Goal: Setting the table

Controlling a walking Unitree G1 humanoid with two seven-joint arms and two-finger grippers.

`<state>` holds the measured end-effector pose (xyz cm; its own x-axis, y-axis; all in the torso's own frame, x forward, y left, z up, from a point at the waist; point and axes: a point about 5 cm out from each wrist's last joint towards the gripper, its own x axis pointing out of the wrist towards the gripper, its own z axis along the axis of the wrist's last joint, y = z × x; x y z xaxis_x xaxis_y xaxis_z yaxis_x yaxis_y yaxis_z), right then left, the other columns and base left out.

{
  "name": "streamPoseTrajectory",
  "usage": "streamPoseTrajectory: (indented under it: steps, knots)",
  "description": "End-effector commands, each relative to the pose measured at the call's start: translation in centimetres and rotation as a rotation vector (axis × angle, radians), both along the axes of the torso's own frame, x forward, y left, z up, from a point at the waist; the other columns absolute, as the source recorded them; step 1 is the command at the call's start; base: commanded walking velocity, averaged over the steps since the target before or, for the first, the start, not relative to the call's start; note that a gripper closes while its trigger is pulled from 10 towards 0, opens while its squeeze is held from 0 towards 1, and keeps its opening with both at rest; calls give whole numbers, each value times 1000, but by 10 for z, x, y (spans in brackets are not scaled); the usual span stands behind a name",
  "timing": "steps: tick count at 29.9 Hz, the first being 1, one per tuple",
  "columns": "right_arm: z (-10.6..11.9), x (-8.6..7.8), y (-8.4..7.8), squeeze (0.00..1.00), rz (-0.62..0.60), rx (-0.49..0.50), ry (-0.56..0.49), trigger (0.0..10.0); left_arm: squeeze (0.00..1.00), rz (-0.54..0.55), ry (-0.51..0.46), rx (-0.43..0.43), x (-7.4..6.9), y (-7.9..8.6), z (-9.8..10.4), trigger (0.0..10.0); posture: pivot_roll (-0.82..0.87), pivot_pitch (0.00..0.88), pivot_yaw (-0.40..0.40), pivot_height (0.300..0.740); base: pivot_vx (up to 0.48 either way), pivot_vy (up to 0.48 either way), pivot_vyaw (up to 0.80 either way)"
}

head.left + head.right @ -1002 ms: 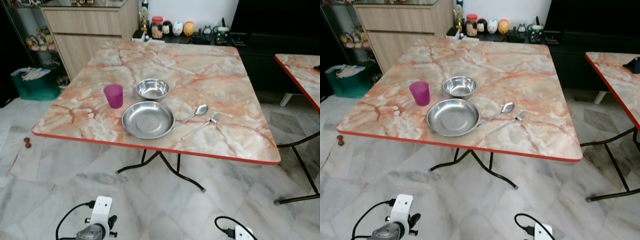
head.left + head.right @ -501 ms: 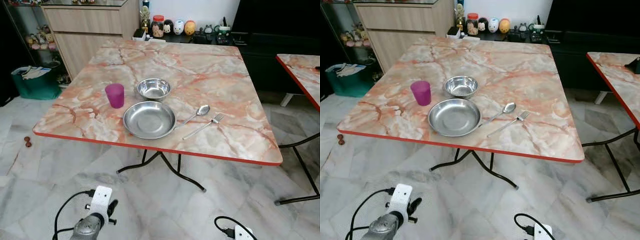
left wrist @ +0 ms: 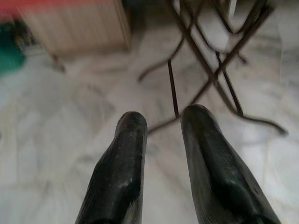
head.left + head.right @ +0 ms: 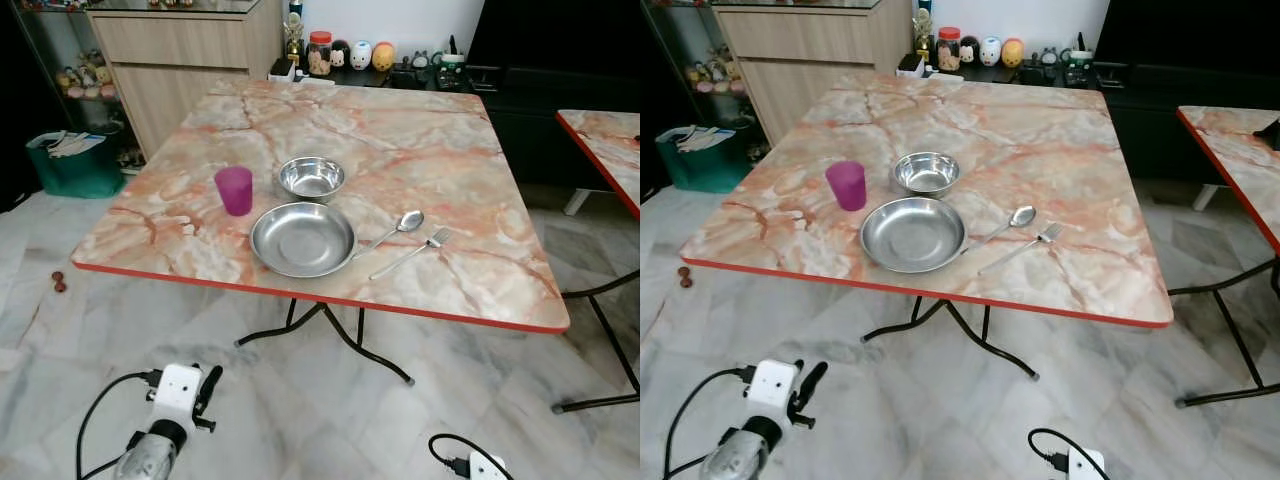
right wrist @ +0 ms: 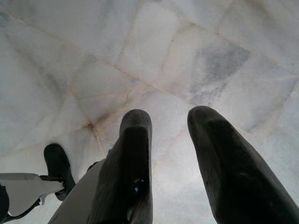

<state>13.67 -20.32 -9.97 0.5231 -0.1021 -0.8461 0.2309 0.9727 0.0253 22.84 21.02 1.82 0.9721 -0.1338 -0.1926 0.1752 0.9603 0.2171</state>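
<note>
On the marble table (image 4: pixel 400 140) with a red edge, a purple cup (image 4: pixel 235 190) stands left of a small steel bowl (image 4: pixel 311 178). A wide steel plate (image 4: pixel 302 239) lies in front of the bowl, near the front edge. A spoon (image 4: pixel 395 229) and a fork (image 4: pixel 410 255) lie side by side just right of the plate. My left arm (image 4: pixel 178 398) hangs low over the floor, short of the table. In its wrist view the left gripper (image 3: pixel 163 122) is open and holds nothing. The right gripper (image 5: pixel 170 122) is also open, pointing at the marble floor.
The table's black folding legs (image 4: pixel 330 335) cross under it. A second marble table (image 4: pixel 605 140) stands to the right, with a floor gap between. Behind are a wooden cabinet (image 4: pixel 180 60), a green bag (image 4: pixel 68 165), a dark TV unit (image 4: pixel 560 70) and jars and figurines (image 4: pixel 350 55).
My left arm has swung a little to the left and forward. The whole picture has shifted slightly, so the camera moved. The tableware stays put.
</note>
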Motion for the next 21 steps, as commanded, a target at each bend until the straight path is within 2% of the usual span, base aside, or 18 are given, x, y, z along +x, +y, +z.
streamPoseTrajectory:
  steps: [1, 4, 5, 9, 11, 12, 16, 21]
  knots:
    - [0, -2, -2, 0, -6, -4, 8, 10000, 0, -4, -9, -14, 1, -1, 5, 10000, 77, 0, -23, 740, 0, 0, 0]
    - [1, 0, -4, 0, -7, -7, 2, 10000, 0, 27, -150, -40, 16, -7, 45, 10000, 87, 0, -31, 740, 0, 0, 0]
    - [1, 0, -4, 0, -7, -7, 2, 10000, 0, 27, -150, -40, 16, -7, 45, 10000, 87, 0, -31, 740, 0, 0, 0]
    - [1, 2, -5, 0, -9, -14, -3, 10000, 0, 73, -265, -93, 37, -12, 80, 10000, 95, 0, -40, 740, 0, 0, 0]
    - [2, 3, -5, 0, -5, -17, -4, 10000, 0, 40, -305, -111, 48, -22, 95, 10000, 93, 0, -41, 740, 0, 0, 0]
    - [2, 3, -5, 0, -5, -18, -5, 10000, 0, -7, -340, -115, 55, -33, 107, 10000, 92, 0, -42, 740, 0, 0, 0]
    - [3, 4, -6, 0, -21, -23, -18, 10000, 0, -39, -338, -152, 69, -51, 116, 10000, 84, 0, -39, 740, 0, 0, 0]
    - [3, 4, -6, 0, -49, -23, -32, 10000, 0, -71, -295, -169, 69, -60, 111, 10000, 66, 0, -32, 740, 0, 0, 0]
